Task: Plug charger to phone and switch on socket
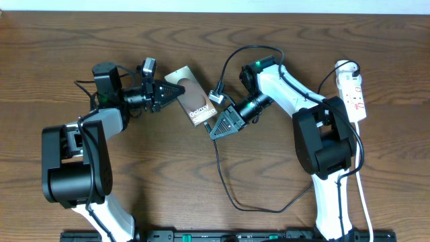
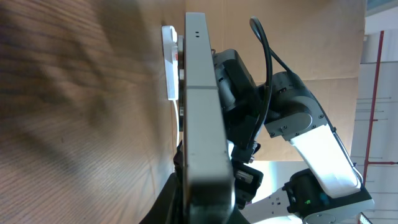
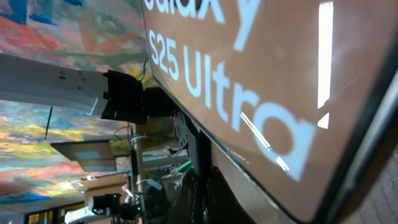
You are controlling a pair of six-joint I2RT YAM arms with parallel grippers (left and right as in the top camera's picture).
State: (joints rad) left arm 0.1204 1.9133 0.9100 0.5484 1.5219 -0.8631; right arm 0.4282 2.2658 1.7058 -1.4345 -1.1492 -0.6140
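Observation:
The phone (image 1: 193,101) is lifted and tilted above the table centre, its "Galaxy" label toward my right gripper. My left gripper (image 1: 171,89) is shut on the phone's upper-left end; in the left wrist view the phone (image 2: 202,124) shows edge-on between the jaws (image 2: 205,208). My right gripper (image 1: 216,128) is at the phone's lower-right end, shut on the charger plug. The charger cable (image 1: 225,181) trails down from it and loops toward the front. The right wrist view shows the phone face (image 3: 261,74) very close; the plug tip is hidden. The socket (image 1: 355,94) lies at the right, untouched.
The socket also shows in the left wrist view (image 2: 169,62), behind the phone. A thicker black robot cable (image 1: 248,50) arcs over the right arm (image 1: 289,87). The right gripper's small grey wrist camera sits beside the phone's right edge. The socket's white cord (image 1: 363,195) runs to the front.

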